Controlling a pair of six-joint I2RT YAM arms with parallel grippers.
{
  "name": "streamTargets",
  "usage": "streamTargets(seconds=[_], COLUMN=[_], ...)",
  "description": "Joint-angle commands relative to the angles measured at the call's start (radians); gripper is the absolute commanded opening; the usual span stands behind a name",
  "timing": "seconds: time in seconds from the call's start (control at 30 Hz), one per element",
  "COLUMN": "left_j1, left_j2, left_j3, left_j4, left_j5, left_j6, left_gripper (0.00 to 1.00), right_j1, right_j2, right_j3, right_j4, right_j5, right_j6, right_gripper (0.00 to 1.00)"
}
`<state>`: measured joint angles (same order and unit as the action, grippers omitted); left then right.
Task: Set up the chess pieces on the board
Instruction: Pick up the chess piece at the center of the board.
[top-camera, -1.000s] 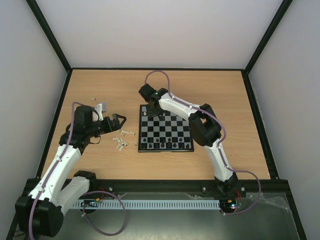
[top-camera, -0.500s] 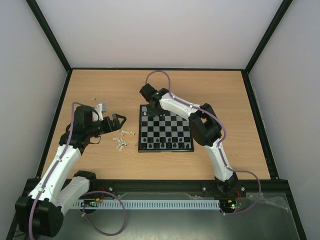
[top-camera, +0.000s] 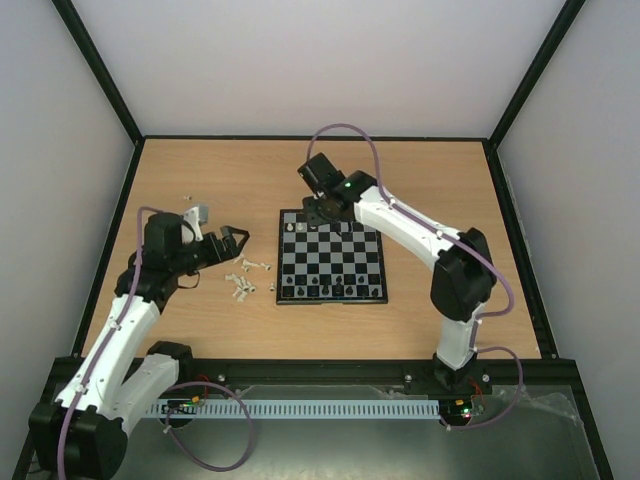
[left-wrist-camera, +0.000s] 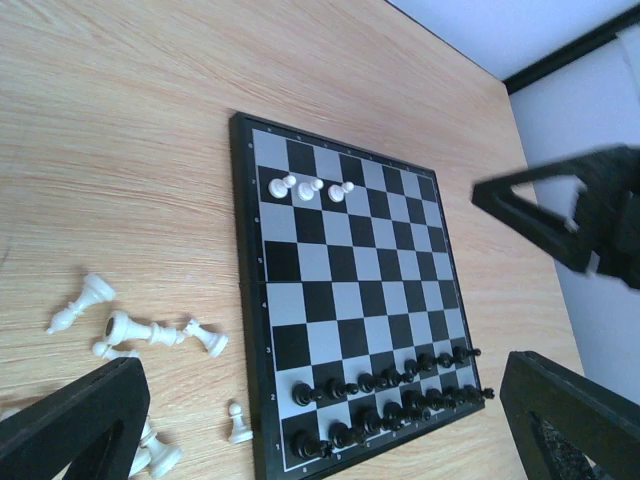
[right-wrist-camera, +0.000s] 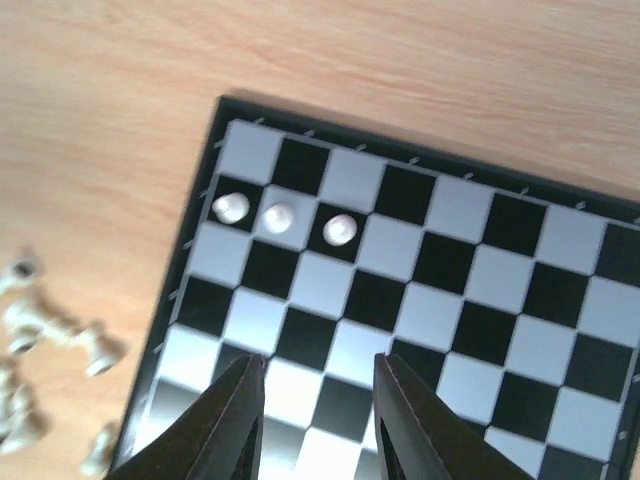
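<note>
3 white pawns (right-wrist-camera: 279, 215) stood upper-left on the board (right-wrist-camera: 450, 205): the right gripper (right-wrist-camera: 316, 395) had released the 3rd and lifted, slightly parted, empty; the left gripper (top-camera: 232, 240) hung spread.

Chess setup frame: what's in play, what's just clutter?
Job:
board
three white pawns on it
black pieces in two rows
loose white pieces on the table, left of the board

Not the job:
purple cables
slotted white strip at the near rail
</note>
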<state>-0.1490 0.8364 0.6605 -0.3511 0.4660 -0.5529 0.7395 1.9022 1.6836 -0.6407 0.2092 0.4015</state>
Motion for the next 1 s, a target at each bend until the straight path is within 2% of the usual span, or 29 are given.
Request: streamTargets(seconds=[0.0, 0.17, 0.37, 0.73, 0.97], left_j1=[0.033, 0.144, 0.283, 0.355, 0.383], left_j2=[-0.031, -0.039, -0.069, -0.122, -0.119], left_j3=[-0.027, -0.085, -0.16, -0.171, -0.182], left_j4=[0.01, 0.027, 0.051, 0.031, 0.039], left_j5=[-0.029, 0.021, 0.101, 0.099, 0.104], left_j6=[-0.061, -0.103, -0.126, -0.14, -0.135], left_gripper=[0.99, 1.0, 0.99, 1.0, 1.0], right_j1=[0.082, 0.181, 0.242, 0.261, 0.261], right_j2=[-0.051, -0.049, 0.006, 0.246, 0.295], right_j3=[-0.087, -0.125, -0.078, 0.254, 0.289], right_j4=[-0.026, 0.007, 0.043, -0.038, -0.034], right_j5=[-0.107, -0.189, -0.254, -0.224, -0.242], right_j6=[-0.004, 0.001, 0.0, -0.06, -0.069], right_gripper=[0.32, 0.3, 0.26, 0.22, 0.22])
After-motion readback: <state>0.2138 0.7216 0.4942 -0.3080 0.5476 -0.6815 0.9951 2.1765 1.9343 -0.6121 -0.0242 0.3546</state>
